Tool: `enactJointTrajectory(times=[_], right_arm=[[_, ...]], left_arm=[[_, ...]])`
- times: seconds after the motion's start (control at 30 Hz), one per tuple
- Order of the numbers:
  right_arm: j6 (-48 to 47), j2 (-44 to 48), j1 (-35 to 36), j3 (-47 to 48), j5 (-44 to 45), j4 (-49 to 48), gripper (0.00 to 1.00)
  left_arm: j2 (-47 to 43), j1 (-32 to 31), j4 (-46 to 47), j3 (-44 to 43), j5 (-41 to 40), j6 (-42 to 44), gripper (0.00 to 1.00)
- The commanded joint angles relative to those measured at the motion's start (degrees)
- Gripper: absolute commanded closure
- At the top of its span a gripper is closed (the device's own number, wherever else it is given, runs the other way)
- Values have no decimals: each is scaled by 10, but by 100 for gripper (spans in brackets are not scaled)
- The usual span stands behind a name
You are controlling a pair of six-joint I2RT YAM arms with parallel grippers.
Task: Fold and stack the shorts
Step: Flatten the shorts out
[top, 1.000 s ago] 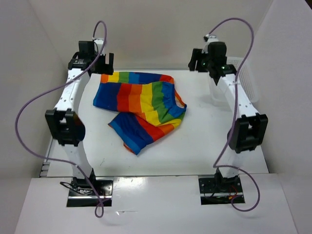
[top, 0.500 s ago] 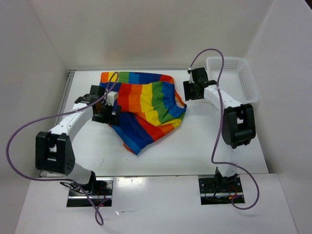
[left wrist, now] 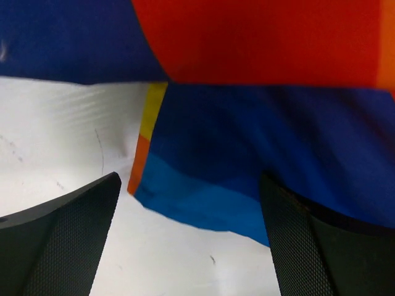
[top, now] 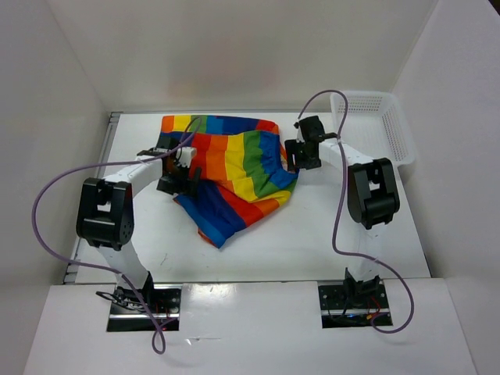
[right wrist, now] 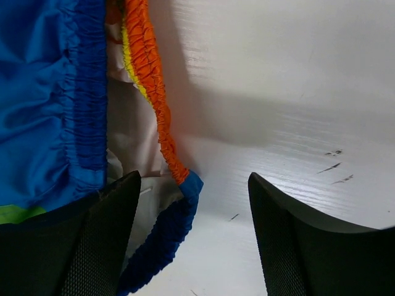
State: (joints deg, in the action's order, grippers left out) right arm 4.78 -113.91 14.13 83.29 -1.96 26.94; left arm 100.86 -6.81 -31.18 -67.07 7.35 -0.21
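Top external view: your left gripper [top: 183, 181] is down at the left edge of the one pair of shorts [top: 234, 160], fingers spread wide with nothing pinched. The shorts lie rumpled mid-table [top: 328, 226]. Your right gripper [top: 301, 156] sits at the waistband [right wrist: 154, 105] on their right side, also parted and empty. One white basket [top: 391, 129] stands far right, at the back.
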Motion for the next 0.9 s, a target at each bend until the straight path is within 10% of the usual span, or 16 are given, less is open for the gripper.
enactJointTrajectory(times=[0.0, 0.17, 0.27, 0.33, 0.43, 0.67, 0.87], right_arm=[[27, -13, 4, 17, 1, -15, 24], [27, -36, 4, 12, 12, -15, 25], [27, -47, 4, 23, -15, -15, 51], [21, -47, 4, 23, -27, -8, 67], [-30, -13, -2, 28, -55, 18, 98], [-202, 51, -51, -23, -299, 264, 100], [-174, 58, -36, -49, -336, 244, 88]], left_arm=[[15, 1, 12, -23, 6, 2, 1], [53, 1, 23, 4, -28, 2, 1], [75, 1, 23, -2, 7, 2, 10], [90, 1, 3, -27, 36, 2, 65], [101, 9, 3, -39, 63, 2, 100], [95, 96, 2, -166, -7, 2, 100], [164, 113, -5, -307, -43, 2, 95]])
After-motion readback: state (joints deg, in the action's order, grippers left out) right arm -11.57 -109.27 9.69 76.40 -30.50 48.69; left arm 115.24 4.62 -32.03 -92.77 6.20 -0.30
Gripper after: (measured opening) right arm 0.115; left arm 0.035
